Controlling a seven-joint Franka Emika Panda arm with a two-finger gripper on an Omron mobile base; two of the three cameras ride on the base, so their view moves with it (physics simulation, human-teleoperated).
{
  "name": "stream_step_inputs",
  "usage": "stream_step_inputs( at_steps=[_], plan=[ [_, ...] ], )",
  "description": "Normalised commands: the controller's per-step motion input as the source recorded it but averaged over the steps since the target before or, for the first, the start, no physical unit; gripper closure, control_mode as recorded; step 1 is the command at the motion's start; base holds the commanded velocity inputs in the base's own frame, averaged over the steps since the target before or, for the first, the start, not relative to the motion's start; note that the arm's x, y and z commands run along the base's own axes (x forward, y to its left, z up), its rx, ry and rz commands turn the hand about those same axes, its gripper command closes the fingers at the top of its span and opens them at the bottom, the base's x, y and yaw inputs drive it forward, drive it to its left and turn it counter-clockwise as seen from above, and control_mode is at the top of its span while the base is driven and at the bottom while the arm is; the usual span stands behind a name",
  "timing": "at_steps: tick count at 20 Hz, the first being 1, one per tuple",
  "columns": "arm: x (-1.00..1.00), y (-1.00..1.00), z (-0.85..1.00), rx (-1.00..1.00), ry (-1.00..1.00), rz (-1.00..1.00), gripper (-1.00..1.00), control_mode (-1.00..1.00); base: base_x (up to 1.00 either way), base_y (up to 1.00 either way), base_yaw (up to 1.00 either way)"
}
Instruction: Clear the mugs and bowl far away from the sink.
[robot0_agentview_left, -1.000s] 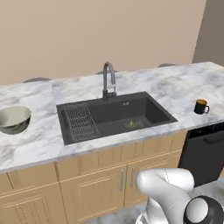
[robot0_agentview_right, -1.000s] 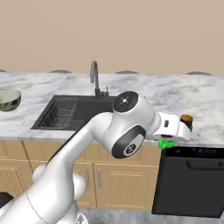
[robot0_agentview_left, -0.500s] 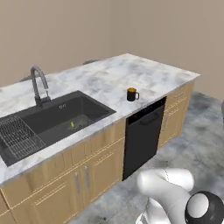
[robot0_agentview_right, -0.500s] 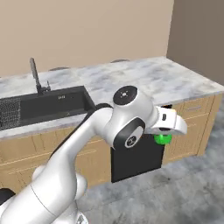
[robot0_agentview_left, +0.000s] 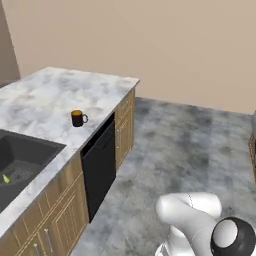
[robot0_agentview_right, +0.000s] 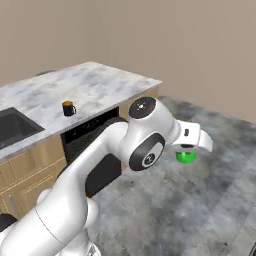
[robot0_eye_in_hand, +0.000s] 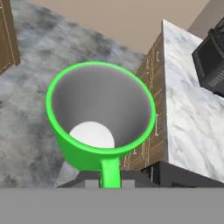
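My gripper (robot0_agentview_right: 187, 151) is shut on the handle of a green mug (robot0_agentview_right: 186, 157), which hangs over the grey floor out past the counter's end. In the hand view the green mug (robot0_eye_in_hand: 100, 127) is upright and empty, its handle running down between my fingers. A small dark mug (robot0_agentview_left: 77, 118) with an orange inside stands on the marble counter (robot0_agentview_left: 45, 100) above the dishwasher, and appears again as the dark mug (robot0_agentview_right: 68, 108) to the left of my arm. The sink (robot0_agentview_left: 20, 160) lies at the lower left. The bowl is out of view.
A black dishwasher front (robot0_agentview_left: 100, 160) sits under the counter, flanked by wooden cabinet doors (robot0_agentview_left: 125, 130). Open grey floor (robot0_agentview_left: 190, 145) stretches to the beige wall. Another counter stands to the right of the green mug in the hand view.
Both base pictures have swung right along the counter, so the camera moved: the sink slid to the left edge and the bowl left the frame. The green mug stayed in my gripper.
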Motion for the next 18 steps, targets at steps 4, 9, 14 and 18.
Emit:
stream_step_inputs(
  at_steps=[4,9,14,18],
  plan=[
    [0.00,0.00,0.00,0.00,0.00,0.00,1.00,1.00,-0.10,0.00,-0.75],
    [0.00,0.00,0.00,0.00,0.00,0.00,1.00,1.00,0.07,0.14,-0.75],
    [0.00,0.00,0.00,0.00,0.00,0.00,1.00,1.00,0.41,0.73,-0.70],
    [0.00,0.00,0.00,0.00,0.00,0.00,1.00,1.00,0.59,0.95,-0.65]
  ],
)
